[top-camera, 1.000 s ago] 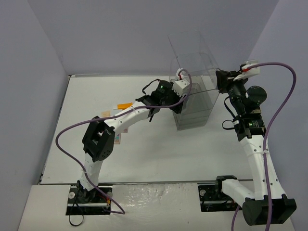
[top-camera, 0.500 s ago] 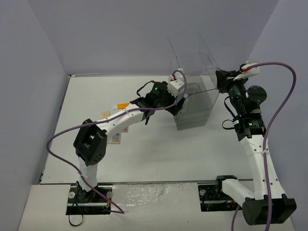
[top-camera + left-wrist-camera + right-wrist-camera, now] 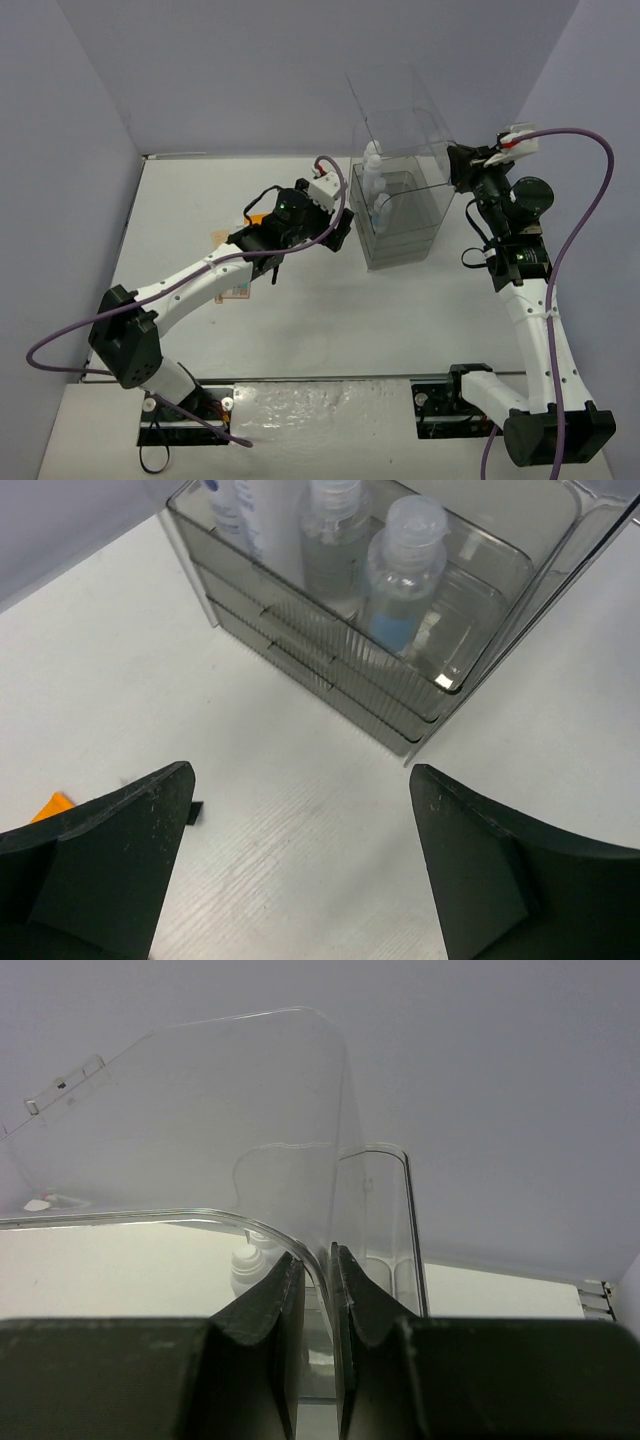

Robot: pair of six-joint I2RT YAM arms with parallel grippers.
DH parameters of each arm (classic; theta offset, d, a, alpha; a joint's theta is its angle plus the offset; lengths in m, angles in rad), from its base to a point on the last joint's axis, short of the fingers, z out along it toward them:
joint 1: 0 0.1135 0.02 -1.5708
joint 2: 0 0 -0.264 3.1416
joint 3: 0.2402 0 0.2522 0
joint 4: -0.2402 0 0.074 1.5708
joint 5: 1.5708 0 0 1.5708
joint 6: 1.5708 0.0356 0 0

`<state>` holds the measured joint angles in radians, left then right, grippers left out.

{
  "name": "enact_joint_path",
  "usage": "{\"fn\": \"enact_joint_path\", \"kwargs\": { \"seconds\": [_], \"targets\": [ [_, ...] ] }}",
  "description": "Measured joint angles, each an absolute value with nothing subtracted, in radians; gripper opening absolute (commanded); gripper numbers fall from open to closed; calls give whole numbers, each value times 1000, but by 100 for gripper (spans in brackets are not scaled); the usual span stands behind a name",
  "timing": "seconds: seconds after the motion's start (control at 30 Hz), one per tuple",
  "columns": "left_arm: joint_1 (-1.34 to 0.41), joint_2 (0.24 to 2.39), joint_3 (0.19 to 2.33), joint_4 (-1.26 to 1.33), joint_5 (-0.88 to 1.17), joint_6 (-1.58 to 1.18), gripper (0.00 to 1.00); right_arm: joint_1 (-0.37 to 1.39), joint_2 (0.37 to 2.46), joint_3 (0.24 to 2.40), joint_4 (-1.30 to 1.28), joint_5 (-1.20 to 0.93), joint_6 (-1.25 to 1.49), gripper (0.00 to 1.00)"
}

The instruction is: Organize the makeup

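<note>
Orange marks the nearest loose end: the orange flat case [image 3: 50,806] and a multicolour eyeshadow palette [image 3: 236,292] lie on the white table [image 3: 330,320], close under the forearm of the left arm and not yet put away. A low swing of that arm toward them could sweep either one along the tabletop or off its edge.

Beyond them the left gripper [image 3: 300,780] hangs just short of the clear drawer case [image 3: 300,630], fingers spread wide with nothing between them. Several bottles [image 3: 404,575] stand upright and close together in the case's open top compartment, one holding blue liquid. Packed this tightly, they leave room for lowering something more beside them without toppling one. The drawers beneath look closed.

At the far side the right gripper [image 3: 315,1260] is pinched tight on the thin edge of the lid [image 3: 200,1100], holding it raised above the compartment. That pinch looks like the weakest point: smooth plastic held by a narrow edge could slip free, and the lid would drop onto the bottles, or onto the left gripper if it is reaching in. The drawer case also looks light, so any drift of the right arm could drag or tip it and spill what is already stowed.
</note>
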<state>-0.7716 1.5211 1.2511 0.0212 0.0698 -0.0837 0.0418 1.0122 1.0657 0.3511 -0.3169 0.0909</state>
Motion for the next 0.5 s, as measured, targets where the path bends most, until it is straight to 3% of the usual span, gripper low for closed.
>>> {"fn": "enact_joint_path", "kwargs": {
  "seconds": [0.5],
  "targets": [
    [-697, 1469, 1188, -20, -33, -236, 87, 65, 966, 1038, 245, -377, 109, 22]
  ]
}}
